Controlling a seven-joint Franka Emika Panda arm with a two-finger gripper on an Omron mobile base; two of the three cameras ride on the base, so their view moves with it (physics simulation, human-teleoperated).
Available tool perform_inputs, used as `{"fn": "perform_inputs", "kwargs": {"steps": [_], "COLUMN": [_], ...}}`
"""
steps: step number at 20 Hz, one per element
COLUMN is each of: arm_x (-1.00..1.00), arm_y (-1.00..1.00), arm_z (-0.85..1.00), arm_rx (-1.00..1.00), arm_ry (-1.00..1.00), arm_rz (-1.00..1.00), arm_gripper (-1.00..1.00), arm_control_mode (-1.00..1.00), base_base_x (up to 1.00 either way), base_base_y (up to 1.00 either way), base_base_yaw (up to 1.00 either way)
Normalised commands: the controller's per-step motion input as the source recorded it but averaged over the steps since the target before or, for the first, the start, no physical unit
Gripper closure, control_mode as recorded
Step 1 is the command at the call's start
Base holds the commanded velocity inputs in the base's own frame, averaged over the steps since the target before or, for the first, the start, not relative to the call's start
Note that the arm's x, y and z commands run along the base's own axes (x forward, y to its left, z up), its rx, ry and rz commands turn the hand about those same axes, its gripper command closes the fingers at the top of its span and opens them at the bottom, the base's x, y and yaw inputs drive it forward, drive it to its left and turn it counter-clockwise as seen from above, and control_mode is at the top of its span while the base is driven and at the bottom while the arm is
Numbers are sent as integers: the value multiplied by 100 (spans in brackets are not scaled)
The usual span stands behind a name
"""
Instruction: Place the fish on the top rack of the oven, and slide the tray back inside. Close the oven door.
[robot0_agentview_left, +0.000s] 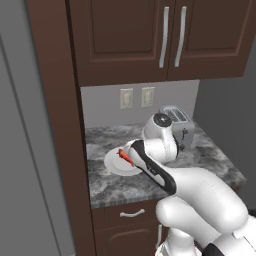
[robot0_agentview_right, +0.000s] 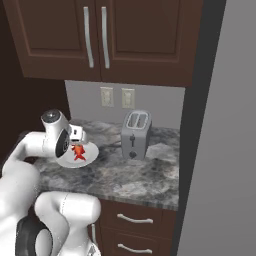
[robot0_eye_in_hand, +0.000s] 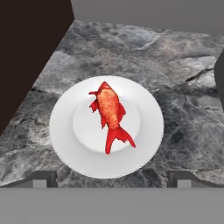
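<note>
The red-orange fish (robot0_eye_in_hand: 109, 113) lies in the middle of a round white plate (robot0_eye_in_hand: 65, 144) on the grey marble counter, its forked tail toward the camera. My gripper (robot0_eye_in_hand: 113, 180) hangs straight above the plate, open, its two fingertips (robot0_eye_in_hand: 43, 179) wide apart on either side and touching nothing. From the left base the fish (robot0_agentview_left: 125, 157) peeks out beside my wrist, over the plate (robot0_agentview_left: 112, 166). From the right base the hand (robot0_agentview_right: 76, 137) hovers just over the fish (robot0_agentview_right: 78, 152). The oven, its door and the top rack tray are out of view.
A silver toaster (robot0_agentview_right: 135, 134) stands on the counter to the plate's right, near the wall with two outlets (robot0_agentview_left: 135, 97). Dark wood cabinets (robot0_agentview_left: 150, 35) hang overhead. A tall dark panel (robot0_agentview_left: 55, 125) bounds the counter's left end, and drawers (robot0_agentview_right: 135, 220) sit below.
</note>
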Motion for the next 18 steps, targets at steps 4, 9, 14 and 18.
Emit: {"fn": "perform_inputs", "kwargs": {"steps": [4, 9, 14, 18], "arm_x": [48, 25, 16, 17], "arm_y": [4, 0, 1, 9], "arm_z": [-30, -30, -42, -42], "arm_rx": [0, 0, 0, -2], "arm_ry": [7, 5, 0, 0], "arm_rz": [0, 0, 0, 0], "arm_gripper": [-100, -100, -100, -100], "arm_control_mode": [-100, -100, -100, -100], "base_base_x": [0, 0, 0, 0], "base_base_y": [0, 0, 0, 0], "base_base_yaw": [0, 0, 0, 0]}}
